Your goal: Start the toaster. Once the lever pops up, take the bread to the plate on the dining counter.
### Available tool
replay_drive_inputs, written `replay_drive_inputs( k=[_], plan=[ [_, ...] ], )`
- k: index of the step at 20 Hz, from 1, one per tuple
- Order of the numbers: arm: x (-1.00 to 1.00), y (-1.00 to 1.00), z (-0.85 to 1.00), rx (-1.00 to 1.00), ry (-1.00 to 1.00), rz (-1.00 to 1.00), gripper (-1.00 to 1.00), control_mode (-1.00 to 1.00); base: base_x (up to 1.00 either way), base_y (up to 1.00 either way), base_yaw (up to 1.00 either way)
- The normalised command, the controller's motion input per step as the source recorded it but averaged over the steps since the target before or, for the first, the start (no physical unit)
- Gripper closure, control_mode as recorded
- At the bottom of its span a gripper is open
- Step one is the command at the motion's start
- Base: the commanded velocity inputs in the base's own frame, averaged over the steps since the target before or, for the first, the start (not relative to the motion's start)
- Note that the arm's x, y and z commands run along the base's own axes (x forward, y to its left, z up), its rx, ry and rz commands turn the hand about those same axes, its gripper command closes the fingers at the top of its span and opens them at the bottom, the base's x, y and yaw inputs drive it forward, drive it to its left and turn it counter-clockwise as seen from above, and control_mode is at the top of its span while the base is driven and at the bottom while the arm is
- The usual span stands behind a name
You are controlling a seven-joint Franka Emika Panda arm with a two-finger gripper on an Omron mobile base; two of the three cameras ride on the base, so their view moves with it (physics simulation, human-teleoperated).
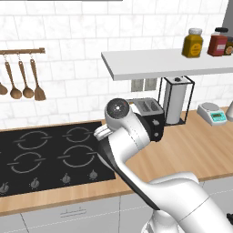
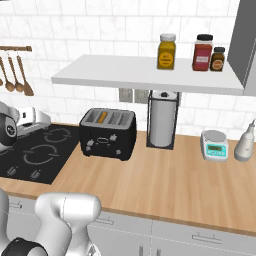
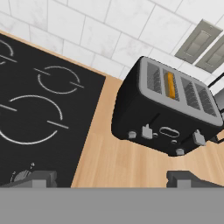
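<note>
The black toaster (image 3: 168, 114) stands on the wood-topped counter just right of the hob, also seen as the toaster (image 2: 107, 133) and, half hidden behind my arm, the toaster (image 1: 148, 110). A golden-brown edge of the bread (image 3: 170, 85) shows in one slot, the same bread (image 2: 102, 117) in the second slot from the left. Two small grey levers (image 3: 147, 131) sit on the toaster's long face. My gripper (image 3: 111, 178) hovers above and in front of that face, open, with nothing between its fingertips (image 3: 33, 177). The plate and the dining counter are out of view.
A black hob (image 1: 45, 154) lies left of the toaster. To its right stand a paper-towel holder (image 2: 162, 120), a kitchen scale (image 2: 215, 145) and a white bottle (image 2: 245, 142). A white shelf (image 2: 145, 75) with jars overhangs the toaster. Wooden spoons (image 1: 22, 82) hang on the wall.
</note>
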Motion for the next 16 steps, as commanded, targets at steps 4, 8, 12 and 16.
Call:
replay_drive_inputs(
  k=[4,8,12,16],
  plan=[
    [0.00,0.00,0.00,0.00,0.00,0.00,-1.00,-1.00,0.00,0.00,0.00],
    [0.00,0.00,0.00,0.00,0.00,0.00,-1.00,-1.00,0.00,0.00,0.00],
    [0.00,0.00,0.00,0.00,0.00,0.00,-1.00,-1.00,0.00,0.00,0.00],
    [0.00,0.00,0.00,0.00,0.00,0.00,-1.00,-1.00,0.00,0.00,0.00]
  ],
)
